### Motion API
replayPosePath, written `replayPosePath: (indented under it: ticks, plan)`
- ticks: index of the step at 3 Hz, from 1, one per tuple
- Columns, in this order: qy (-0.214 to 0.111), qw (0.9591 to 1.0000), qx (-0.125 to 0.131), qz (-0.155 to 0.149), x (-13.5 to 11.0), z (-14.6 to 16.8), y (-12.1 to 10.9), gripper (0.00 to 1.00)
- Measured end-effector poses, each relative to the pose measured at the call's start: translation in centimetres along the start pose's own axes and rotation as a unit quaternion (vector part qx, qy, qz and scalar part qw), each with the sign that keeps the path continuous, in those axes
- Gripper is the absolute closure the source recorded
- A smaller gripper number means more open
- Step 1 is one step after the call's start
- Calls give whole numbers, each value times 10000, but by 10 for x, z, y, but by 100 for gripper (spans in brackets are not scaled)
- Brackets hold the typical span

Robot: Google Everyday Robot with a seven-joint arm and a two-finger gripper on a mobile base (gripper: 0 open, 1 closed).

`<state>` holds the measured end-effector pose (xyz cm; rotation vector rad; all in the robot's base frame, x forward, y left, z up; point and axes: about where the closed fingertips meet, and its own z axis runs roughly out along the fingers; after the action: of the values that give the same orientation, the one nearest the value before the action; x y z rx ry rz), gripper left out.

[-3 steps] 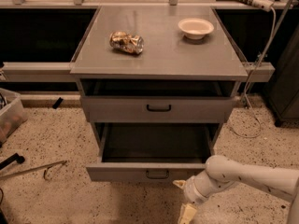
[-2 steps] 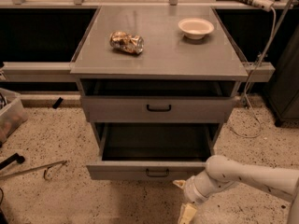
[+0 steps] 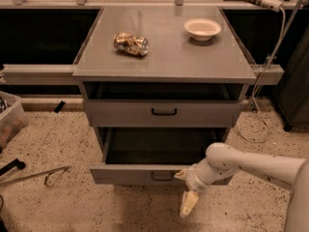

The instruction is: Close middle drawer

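The middle drawer (image 3: 135, 174) is standing pulled well out under the worktop (image 3: 169, 57). My hand (image 3: 185, 190) is sitting low at its front, just beside the handle (image 3: 161, 176), with its fingers (image 3: 189, 204) apart and gripping nothing. I'm aiming for a straight, level push near centre to avoid skewing it.

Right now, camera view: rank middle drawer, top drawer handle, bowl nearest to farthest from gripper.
1. middle drawer, open, its front beside the gripper, low right.
2. top drawer handle, above, centre.
3. bowl, far back, upper right.
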<state>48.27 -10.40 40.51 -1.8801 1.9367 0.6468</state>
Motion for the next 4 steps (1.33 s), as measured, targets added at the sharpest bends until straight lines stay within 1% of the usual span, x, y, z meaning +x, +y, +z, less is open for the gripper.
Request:
replayPosePath:
  ticks: [1, 2, 3, 4]
  plan:
    - [33, 9999, 71, -117, -8, -5, -13, 0]
    - [45, 9984, 298, -487, -50, -20, -72, 0]
    - [46, 9984, 291, -485, -50, -19, -72, 0]
    - [62, 9987, 313, -386, -43, -20, -68, 0]
